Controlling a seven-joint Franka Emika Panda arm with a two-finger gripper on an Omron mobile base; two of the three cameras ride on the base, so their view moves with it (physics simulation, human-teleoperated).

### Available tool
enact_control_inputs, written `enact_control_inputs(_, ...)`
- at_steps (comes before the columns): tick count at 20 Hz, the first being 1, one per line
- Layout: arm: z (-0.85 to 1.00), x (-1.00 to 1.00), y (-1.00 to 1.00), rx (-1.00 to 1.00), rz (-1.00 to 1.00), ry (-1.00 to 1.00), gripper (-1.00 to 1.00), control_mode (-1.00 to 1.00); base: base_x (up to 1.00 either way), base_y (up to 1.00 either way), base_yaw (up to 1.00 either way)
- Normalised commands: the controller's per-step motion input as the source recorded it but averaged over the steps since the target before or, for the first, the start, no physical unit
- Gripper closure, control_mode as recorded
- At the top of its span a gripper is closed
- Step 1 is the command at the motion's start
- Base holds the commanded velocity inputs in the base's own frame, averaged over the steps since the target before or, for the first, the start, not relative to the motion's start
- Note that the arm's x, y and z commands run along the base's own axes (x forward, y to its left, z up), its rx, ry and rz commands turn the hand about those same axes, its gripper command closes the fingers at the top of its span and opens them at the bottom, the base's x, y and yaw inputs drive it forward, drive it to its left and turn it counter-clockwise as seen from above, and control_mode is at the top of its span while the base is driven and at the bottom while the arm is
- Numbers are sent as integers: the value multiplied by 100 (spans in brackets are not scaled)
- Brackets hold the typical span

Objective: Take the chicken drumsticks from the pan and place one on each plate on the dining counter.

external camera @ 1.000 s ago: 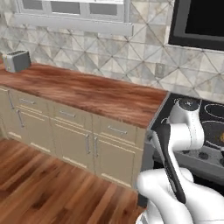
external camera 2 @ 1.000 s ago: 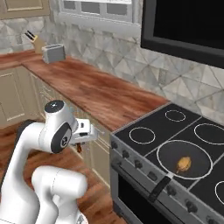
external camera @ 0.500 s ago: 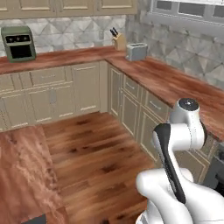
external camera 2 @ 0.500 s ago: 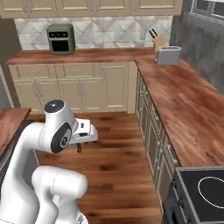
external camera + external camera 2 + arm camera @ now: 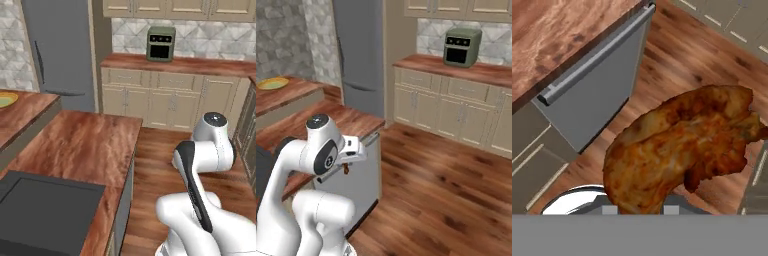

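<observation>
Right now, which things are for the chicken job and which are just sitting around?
For the job:
chicken drumstick, held in the gripper
yellow plate
dining counter

Just sitting around:
green toaster oven
grey fridge
beige cabinets

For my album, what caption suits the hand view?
Gripper carrying a roasted chicken drumstick over the wood floor.

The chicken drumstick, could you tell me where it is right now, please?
The chicken drumstick is held in the gripper, hanging over the wood floor beside the grey appliance door, seen close up in the hand view.
</observation>
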Motion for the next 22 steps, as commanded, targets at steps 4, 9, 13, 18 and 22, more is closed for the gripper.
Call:
enact_control_inputs(4,0,0,0,0,0,0,100,100,71,-29,47)
enact_control_inputs(9,0,0,0,0,0,0,100,100,98,-42,14)
enact_control_inputs(13,0,0,0,0,0,0,100,100,99,-49,4)
enact_control_inputs(18,0,0,0,0,0,0,100,100,96,-54,3)
enact_control_inputs(22,0,0,0,0,0,0,100,100,95,-48,10)
